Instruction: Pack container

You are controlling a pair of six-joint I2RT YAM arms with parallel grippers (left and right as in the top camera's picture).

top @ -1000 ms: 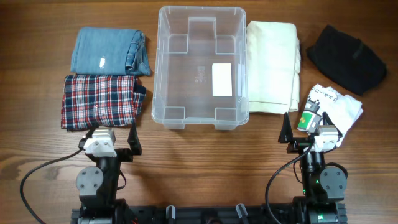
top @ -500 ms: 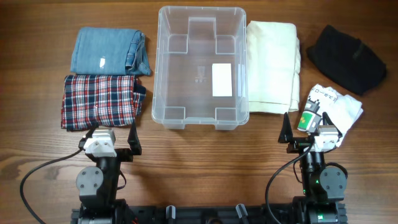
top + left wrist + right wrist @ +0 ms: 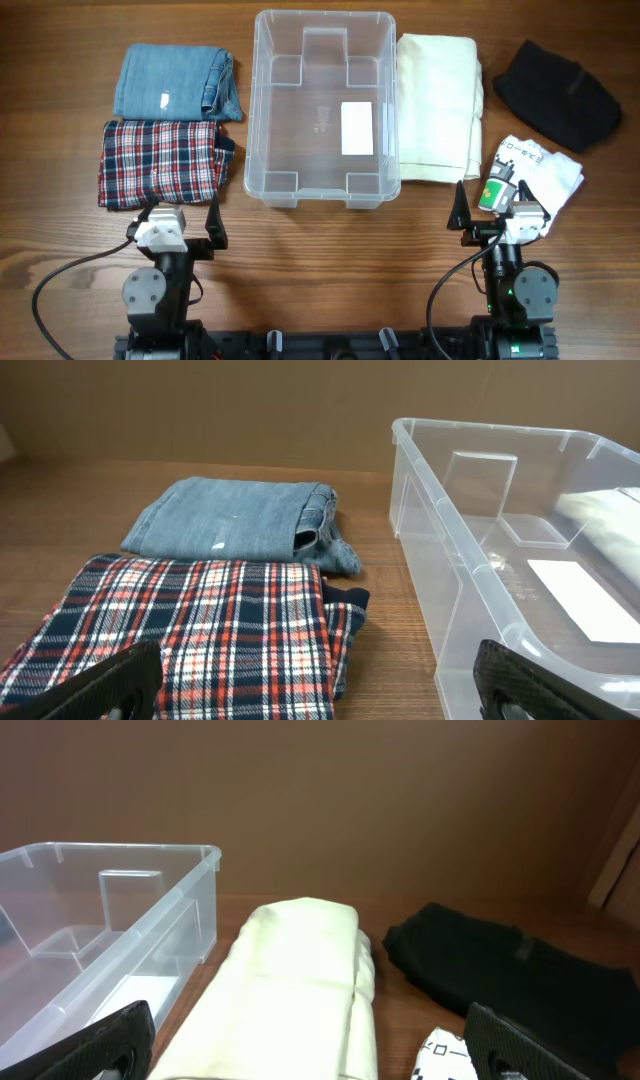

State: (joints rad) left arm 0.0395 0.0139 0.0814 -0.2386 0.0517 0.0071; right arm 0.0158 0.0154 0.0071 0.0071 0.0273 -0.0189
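Overhead, the wooden tabletop (image 3: 60, 250) carries everything. At its far middle stands the container (image 3: 300, 120), a clear rectangular bin, upright and open-topped, with moulded ridges on its floor. Against its right wall lies a folded cream cloth (image 3: 438, 105); whether the two touch I cannot tell. To the container's left, near it but apart, a folded red, white and navy plaid shirt (image 3: 158, 162) lies on the robot's side, with folded blue jeans (image 3: 175, 82) just behind it, their edges meeting. At the far right a black garment (image 3: 555, 95) lies well apart from the container, and a white printed garment (image 3: 545, 170) sits nearer the robot, beside the right arm.

The left fingers (image 3: 100, 685) are spread wide, raised at the plaid shirt's near edge. The right fingers (image 3: 515, 1040) are likewise parted wide, facing the cream cloth, container to their left. A small white label (image 3: 357, 128) shows on the container's floor.
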